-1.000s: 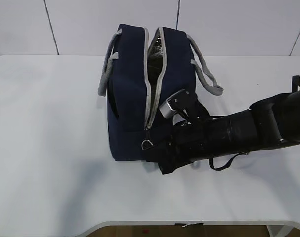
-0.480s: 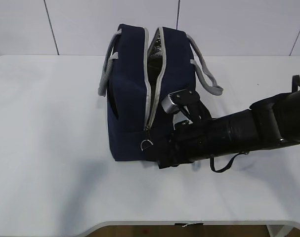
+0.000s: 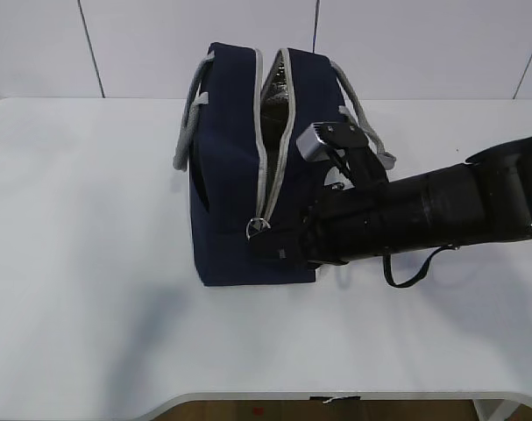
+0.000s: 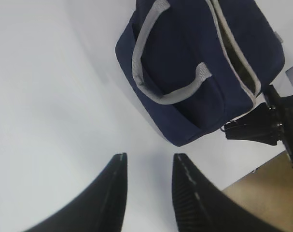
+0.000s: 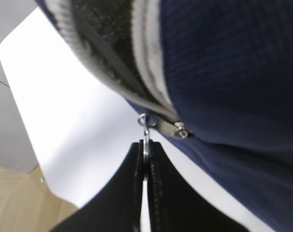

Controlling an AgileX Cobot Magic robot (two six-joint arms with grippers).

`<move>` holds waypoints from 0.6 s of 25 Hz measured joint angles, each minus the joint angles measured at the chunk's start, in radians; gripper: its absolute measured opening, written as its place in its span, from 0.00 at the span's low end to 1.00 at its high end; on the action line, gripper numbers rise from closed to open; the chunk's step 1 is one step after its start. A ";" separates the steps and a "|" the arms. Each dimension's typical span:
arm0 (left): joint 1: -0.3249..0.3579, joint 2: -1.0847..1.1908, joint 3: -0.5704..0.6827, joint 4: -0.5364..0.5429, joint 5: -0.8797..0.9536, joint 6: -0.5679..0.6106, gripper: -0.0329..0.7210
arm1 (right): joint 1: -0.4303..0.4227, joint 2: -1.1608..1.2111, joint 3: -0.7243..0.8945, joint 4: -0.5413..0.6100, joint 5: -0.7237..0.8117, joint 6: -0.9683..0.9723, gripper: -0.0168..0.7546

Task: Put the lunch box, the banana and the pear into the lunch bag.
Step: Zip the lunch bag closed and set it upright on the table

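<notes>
White desk carries at its middle the navy lunch bag, where at the near end the right gripper is closed on the metal ring pull of the partly open grey zipper, while the left gripper hangs open above bare desk.

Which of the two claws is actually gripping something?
The right gripper: its fingers are pinched on the metal ring pull of the lunch bag zipper. The left gripper hangs open over bare table, beside the bag.
</notes>
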 joint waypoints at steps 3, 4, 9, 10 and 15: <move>0.000 0.009 0.027 0.004 0.000 0.000 0.37 | 0.000 -0.025 0.000 -0.086 0.002 0.109 0.03; 0.000 0.013 0.032 0.006 0.000 0.000 0.37 | 0.000 -0.035 0.000 -0.124 0.004 0.149 0.03; 0.000 0.027 0.036 0.007 0.000 0.000 0.37 | 0.000 -0.076 0.000 -0.257 0.006 0.284 0.03; 0.000 0.028 0.039 0.007 0.000 0.000 0.37 | 0.000 -0.089 0.000 -0.267 0.006 0.290 0.03; 0.000 0.050 0.067 0.018 0.000 0.000 0.37 | 0.000 -0.139 -0.007 -0.285 -0.009 0.302 0.03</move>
